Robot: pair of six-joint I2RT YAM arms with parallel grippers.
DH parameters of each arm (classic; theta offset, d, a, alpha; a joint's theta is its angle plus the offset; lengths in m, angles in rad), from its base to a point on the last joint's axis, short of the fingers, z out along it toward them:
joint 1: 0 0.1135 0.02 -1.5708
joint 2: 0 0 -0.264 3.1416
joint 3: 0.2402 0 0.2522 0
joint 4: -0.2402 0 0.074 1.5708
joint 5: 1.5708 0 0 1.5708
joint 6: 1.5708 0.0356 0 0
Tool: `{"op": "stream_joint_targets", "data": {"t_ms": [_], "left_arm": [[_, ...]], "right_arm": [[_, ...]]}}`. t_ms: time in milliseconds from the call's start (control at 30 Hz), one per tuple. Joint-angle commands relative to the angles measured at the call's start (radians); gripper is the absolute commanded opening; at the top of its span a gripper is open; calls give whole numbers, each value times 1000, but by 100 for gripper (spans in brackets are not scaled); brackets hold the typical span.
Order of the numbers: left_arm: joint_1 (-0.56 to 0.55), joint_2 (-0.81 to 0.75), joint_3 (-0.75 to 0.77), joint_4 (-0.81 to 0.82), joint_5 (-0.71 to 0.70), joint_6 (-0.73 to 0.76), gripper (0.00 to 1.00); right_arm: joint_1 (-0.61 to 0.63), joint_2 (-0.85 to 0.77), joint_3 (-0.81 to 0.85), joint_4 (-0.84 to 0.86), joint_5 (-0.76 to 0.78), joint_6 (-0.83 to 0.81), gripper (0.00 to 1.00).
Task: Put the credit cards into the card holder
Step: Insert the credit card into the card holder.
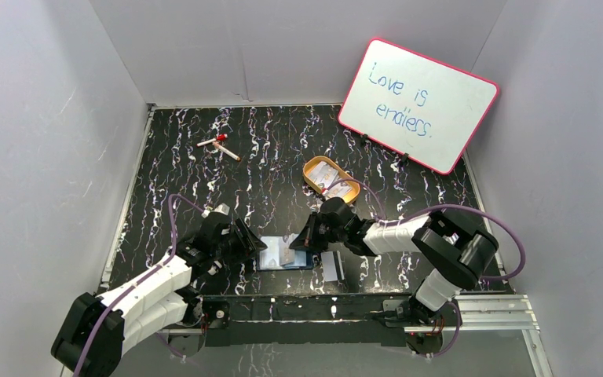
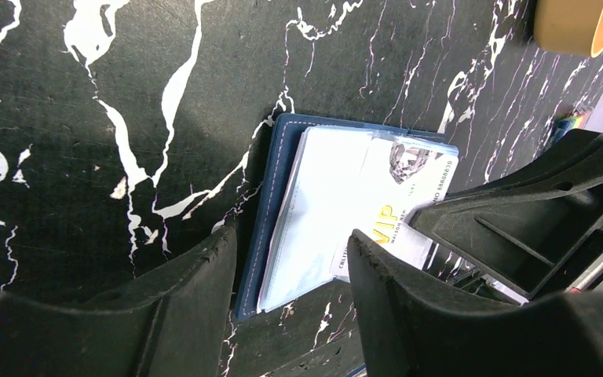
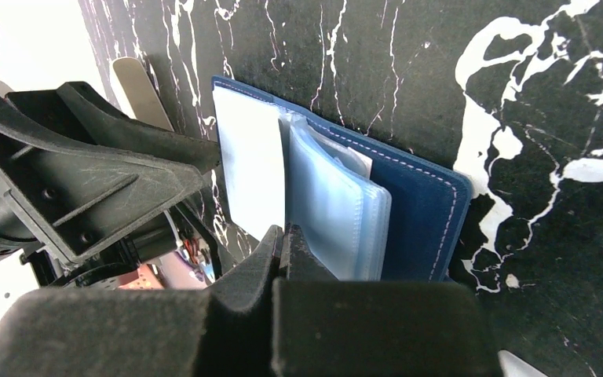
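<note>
left pincer (image 2: 292, 259) spread over card holder (image 2: 271, 196) edge | right pincer (image 3: 283, 237) nips card (image 2: 408, 192)

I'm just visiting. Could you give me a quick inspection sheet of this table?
Surface: black white-veined tabletop.
Job's things: navy folding card holder open; white VIP card on its pockets; pale dark-striped card beside it.
Clutter: oval golden tin, two marker pens.
Hands: left hand open astride holder's edge; right hand shut on VIP card.
Cables: purple cables loop off both arms.
Surroundings: grey walls, pink-framed whiteboard.
</note>
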Motion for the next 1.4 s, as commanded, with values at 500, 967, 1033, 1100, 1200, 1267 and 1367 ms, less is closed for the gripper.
{"op": "stream_joint_targets", "data": {"t_ms": [500,967,1033,1100,1200,1267,1367], "left_arm": [[-5,22,-26,16,15,-26,12],[-5,27,-30,21,12,-32,0],[-5,28,-29,22,12,-32,0],[-5,27,-31,23,12,-36,0],[-5,25,-32,21,10,-35,0],[-5,21,-33,19,8,-38,0],[-5,15,-31,15,4,-38,0]], "right_arm": [[25,59,2,76,-66,32,0],[27,97,-2,63,-37,23,0],[26,100,-2,59,-33,19,0],[27,106,2,54,-35,16,0],[35,113,17,33,-44,5,1],[39,99,29,4,-37,-8,10],[41,70,53,-57,-18,-37,27]]}}
